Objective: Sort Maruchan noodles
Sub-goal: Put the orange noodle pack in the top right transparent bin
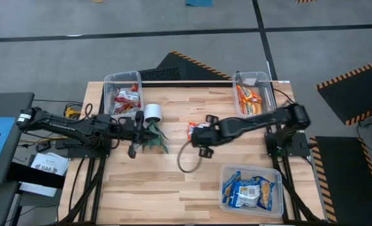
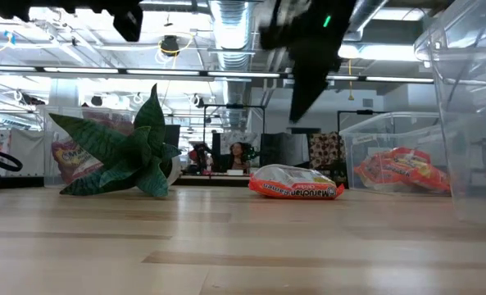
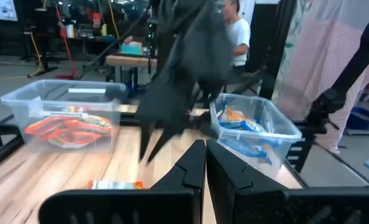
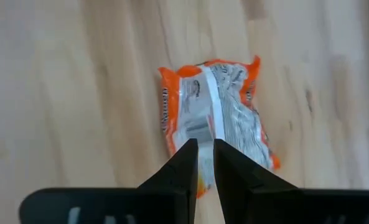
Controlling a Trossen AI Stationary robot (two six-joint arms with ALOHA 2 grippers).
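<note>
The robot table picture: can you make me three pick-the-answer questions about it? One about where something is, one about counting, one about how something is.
1. Where does the loose orange noodle packet lie?
A. On the bare table
B. In a bin
C. On the floor

2. How many clear bins stand on the table?
A. One
B. Three
C. Five

3. How is the potted plant?
A. Standing upright
C. Inside a bin
B. Tipped on its side

Answers:
1. A, it lies on the wood below the right gripper.
2. B, the far left bin, the far right bin and the near right bin.
3. B, its white pot lies sideways and its leaves rest on the table.
</note>
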